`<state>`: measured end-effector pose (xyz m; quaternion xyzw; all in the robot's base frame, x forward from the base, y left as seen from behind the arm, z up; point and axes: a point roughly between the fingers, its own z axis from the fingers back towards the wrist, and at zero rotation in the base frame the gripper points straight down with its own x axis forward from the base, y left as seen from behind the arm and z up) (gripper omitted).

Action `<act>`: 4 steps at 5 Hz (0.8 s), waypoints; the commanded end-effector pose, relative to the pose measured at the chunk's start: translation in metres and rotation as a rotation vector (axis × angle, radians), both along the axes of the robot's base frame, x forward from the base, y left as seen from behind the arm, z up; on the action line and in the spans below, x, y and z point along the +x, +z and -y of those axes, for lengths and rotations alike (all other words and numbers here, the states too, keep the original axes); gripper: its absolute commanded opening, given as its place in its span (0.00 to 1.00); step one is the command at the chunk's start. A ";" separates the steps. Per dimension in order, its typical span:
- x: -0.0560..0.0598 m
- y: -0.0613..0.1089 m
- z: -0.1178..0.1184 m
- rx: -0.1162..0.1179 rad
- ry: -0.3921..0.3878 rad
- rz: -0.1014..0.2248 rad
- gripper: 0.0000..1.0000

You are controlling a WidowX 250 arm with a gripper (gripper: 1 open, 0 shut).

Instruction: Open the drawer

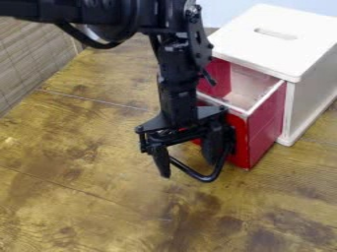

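Worn wooden table point(79, 187) carries the red drawer point(250, 118), partly out of its white cabinet point(283, 44). Directly before the drawer, the claw point(187, 157) hangs spread wide over the loop handle point(198, 175); hook one finger inside, pull straight outward.

Soft, even light fills a small, coarse view; the black arm point(178, 69) looks fairly sharp, a faint shadow lies on the wooden table point(79, 197), and the white cabinet point(283, 44) looks slightly overexposed
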<state>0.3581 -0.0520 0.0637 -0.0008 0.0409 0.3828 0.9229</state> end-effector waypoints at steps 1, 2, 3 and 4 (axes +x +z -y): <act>0.029 0.007 0.010 -0.012 0.167 0.094 1.00; 0.028 0.001 0.003 -0.009 0.220 0.086 1.00; 0.026 -0.005 -0.004 0.006 0.243 0.081 1.00; 0.022 -0.011 -0.011 0.022 0.266 0.076 1.00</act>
